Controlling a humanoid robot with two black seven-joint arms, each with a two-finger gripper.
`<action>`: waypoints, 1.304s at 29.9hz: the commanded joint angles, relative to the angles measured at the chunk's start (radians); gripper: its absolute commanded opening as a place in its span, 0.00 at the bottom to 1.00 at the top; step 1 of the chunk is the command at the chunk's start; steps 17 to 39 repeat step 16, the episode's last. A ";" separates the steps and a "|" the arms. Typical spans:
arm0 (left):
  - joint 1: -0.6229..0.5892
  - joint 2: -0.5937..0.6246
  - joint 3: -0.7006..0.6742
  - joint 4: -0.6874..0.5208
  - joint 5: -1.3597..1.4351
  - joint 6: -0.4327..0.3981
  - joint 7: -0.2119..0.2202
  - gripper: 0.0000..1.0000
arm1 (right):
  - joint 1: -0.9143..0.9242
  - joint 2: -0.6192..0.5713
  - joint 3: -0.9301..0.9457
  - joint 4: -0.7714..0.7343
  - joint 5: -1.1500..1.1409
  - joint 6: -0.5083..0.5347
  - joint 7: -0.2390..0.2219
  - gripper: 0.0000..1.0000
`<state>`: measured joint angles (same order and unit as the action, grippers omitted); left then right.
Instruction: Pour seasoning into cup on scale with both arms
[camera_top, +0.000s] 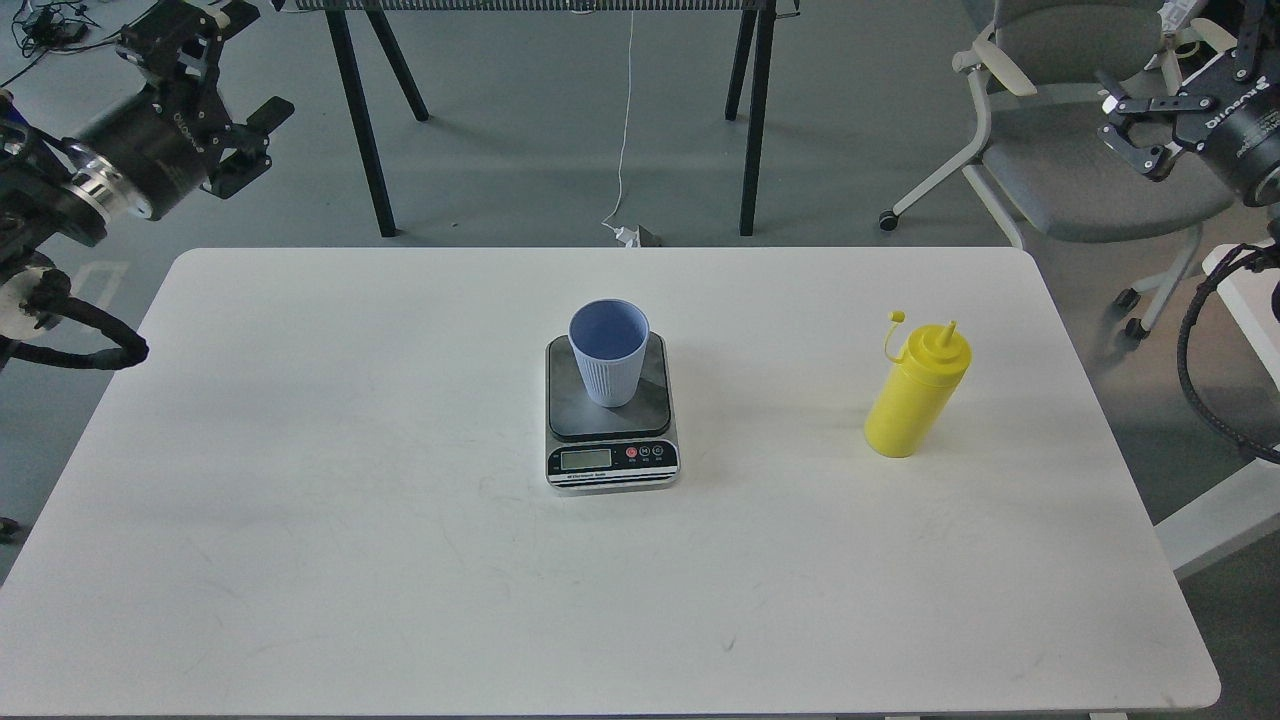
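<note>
The light blue ribbed cup (608, 352) stands upright on the dark platform of the small scale (611, 455) at the middle of the white table (350, 450). The yellow seasoning bottle (917, 395) stands upright to the right, its tethered cap hanging off to the left of the nozzle. My left gripper (235, 65) is raised at the top left, beyond the table's far left corner, open and empty. My right gripper (1127, 132) is raised at the top right in front of the chair, open and empty, far from the bottle.
A grey office chair (1090, 160) stands behind the table's right corner. Black trestle legs (750, 110) stand on the floor behind the table. A second white table (1245, 300) edges in at the right. A black cable loop (1195, 370) hangs from my right arm.
</note>
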<state>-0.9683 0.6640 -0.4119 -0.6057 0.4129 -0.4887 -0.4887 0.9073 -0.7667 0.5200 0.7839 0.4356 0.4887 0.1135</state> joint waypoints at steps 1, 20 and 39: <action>0.000 -0.007 -0.030 0.030 -0.028 0.000 0.000 1.00 | -0.054 0.000 0.023 0.005 0.002 0.000 0.015 0.99; -0.021 -0.053 -0.085 0.179 -0.085 0.000 0.000 1.00 | -0.160 0.024 0.089 -0.006 0.000 0.000 0.026 0.99; -0.021 -0.053 -0.085 0.179 -0.085 0.000 0.000 1.00 | -0.160 0.024 0.089 -0.006 0.000 0.000 0.026 0.99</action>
